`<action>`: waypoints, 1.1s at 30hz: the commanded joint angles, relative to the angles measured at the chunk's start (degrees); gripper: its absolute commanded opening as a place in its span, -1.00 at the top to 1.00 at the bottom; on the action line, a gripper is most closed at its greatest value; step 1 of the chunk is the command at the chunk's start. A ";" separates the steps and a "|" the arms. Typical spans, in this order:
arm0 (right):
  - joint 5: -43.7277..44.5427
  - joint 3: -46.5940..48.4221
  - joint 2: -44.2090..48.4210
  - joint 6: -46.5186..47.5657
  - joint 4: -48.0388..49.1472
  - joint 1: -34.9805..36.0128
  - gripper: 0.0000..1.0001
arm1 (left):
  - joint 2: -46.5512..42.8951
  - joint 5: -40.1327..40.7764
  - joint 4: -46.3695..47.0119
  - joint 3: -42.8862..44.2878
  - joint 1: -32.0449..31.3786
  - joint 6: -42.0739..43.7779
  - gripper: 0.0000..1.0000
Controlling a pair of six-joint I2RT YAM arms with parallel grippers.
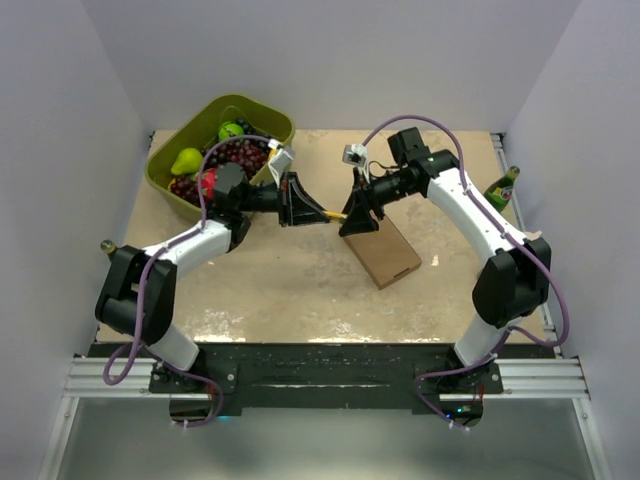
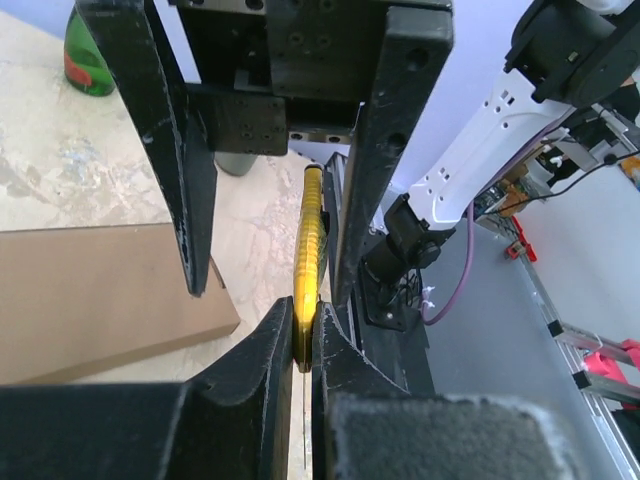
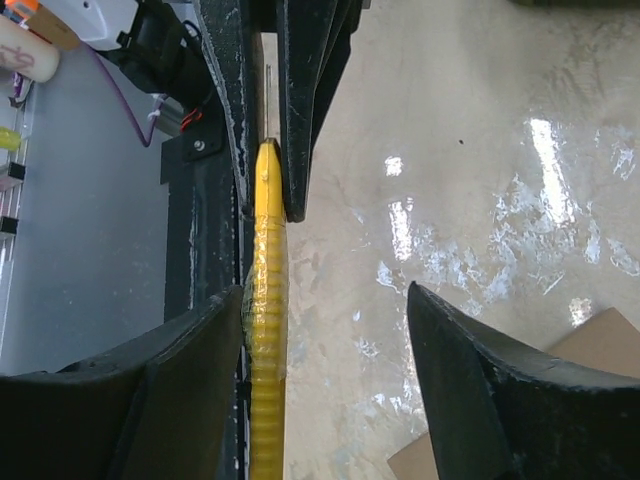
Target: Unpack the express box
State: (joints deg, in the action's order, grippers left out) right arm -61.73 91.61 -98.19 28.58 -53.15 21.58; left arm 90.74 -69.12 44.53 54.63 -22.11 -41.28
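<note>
The express box (image 1: 385,255) is a flat brown cardboard mailer lying closed on the table right of centre. It also shows in the left wrist view (image 2: 90,290) and at the lower right of the right wrist view (image 3: 595,345). My left gripper (image 1: 318,213) is shut on one end of a slim yellow ribbed cutter (image 1: 331,214), seen pinched between its jaws (image 2: 308,250). My right gripper (image 1: 346,216) faces it, open, high above the box's far end. The cutter's handle (image 3: 266,300) lies against its left finger; the other finger stands well apart.
An olive-green tub (image 1: 262,108) of fruit stands at the back left, behind my left arm. A green bottle (image 1: 503,187) stands at the table's right edge, and shows in the left wrist view (image 2: 85,60). White walls enclose three sides.
</note>
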 commanded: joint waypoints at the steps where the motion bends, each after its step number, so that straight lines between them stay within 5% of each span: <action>1: -3.83 -0.03 1.42 -0.18 0.84 -0.31 -0.28 | 1.63 -0.22 9.51 1.70 0.14 -7.50 1.00; 21: -3.31 -1.17 1.60 -4.85 4.72 -0.40 0.27 | 5.50 -0.22 6.00 4.87 -0.22 -5.31 1.00; 27: -4.00 -3.19 3.27 -15.02 11.91 -5.31 -0.03 | 3.75 -2.25 5.21 3.03 1.45 -4.77 1.00; 33: -9.10 -5.83 4.41 -17.33 11.75 -7.79 -0.28 | 1.19 3.46 20.21 -4.35 6.37 -17.95 1.00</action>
State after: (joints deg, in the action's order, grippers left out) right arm -66.22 86.87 -97.12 14.17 -42.98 14.13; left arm 94.78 -68.60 52.38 52.99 -18.50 -50.04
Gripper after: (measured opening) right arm 0.617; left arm 0.117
